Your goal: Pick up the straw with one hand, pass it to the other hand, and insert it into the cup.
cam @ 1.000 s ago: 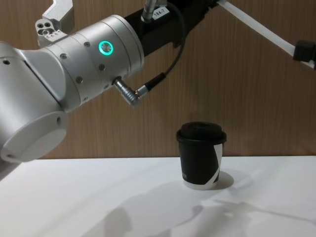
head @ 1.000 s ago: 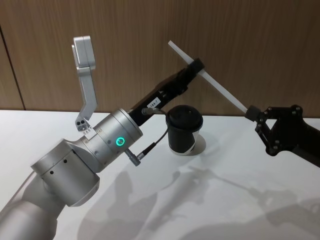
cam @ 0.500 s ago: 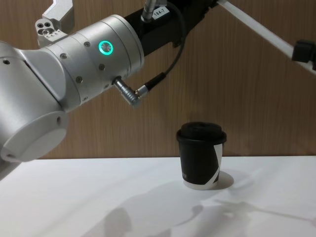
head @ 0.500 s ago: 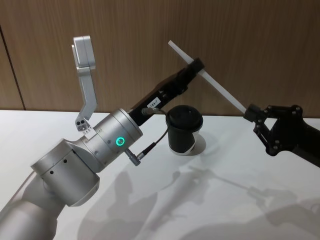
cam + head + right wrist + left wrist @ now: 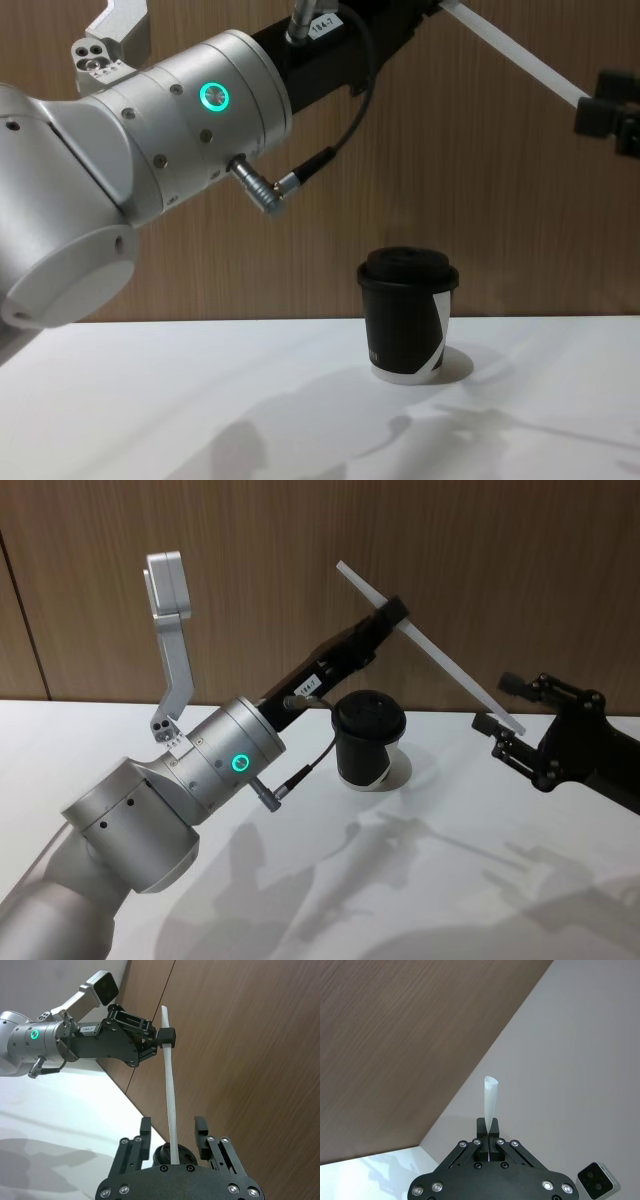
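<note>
While left gripper (image 5: 397, 612), labelled 184.7, clamps straw (image 5: 450, 668)

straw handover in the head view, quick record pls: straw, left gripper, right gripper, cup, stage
straw: in the air, tilted, lower end on the robot's right
left gripper: shut on the straw near its upper end
right gripper: open, fingers either side of the straw's lower end
cup: upright on the table, lid on, no straw in it
stage: straw not yet inserted

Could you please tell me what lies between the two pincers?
The straw spans it, from the left pincer to the open right pincer, in the head view.
</note>
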Motion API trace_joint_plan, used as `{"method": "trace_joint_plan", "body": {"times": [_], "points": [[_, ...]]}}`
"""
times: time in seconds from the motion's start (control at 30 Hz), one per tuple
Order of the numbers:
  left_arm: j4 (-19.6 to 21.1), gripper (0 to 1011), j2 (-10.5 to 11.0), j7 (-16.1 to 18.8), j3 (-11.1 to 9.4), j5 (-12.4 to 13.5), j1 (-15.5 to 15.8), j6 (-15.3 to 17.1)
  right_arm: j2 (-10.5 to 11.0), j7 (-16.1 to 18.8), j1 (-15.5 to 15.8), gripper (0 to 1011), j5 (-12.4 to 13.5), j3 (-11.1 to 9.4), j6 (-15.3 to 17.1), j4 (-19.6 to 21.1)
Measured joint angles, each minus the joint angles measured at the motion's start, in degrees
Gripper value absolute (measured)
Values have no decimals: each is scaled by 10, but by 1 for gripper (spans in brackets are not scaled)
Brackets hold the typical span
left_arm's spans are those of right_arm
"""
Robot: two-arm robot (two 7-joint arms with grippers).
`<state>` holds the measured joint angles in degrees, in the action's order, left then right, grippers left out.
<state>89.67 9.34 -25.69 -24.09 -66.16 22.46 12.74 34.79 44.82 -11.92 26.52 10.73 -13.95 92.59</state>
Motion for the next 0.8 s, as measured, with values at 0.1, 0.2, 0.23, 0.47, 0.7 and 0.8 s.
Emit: {"method": "trace_joint_plan", "body": {"times": [0.1, 0.2, 0.23, 0.47, 0.7, 0.8], "points": [[0, 11, 0, 0, 0, 0, 0, 0, 0, 0, 0, 603, 0, 0, 0, 0], [0, 12, 1, 1, -2, 2, 1, 0, 0, 0, 0, 688, 0, 0, 0, 0], [0, 12, 2, 1, -2, 3, 1, -1, 0, 0, 0, 710, 0, 0, 0, 0], [3, 12, 12, 7, -11, 23, 10, -8, 0, 0, 0, 910, 0, 0, 0, 0], [11, 12, 30, 16, -23, 64, 27, -23, 0, 0, 0, 1001, 0, 0, 0, 0], [15, 12, 39, 20, -28, 83, 35, -29, 0, 0, 0, 1001, 0, 0, 0, 0]]}}
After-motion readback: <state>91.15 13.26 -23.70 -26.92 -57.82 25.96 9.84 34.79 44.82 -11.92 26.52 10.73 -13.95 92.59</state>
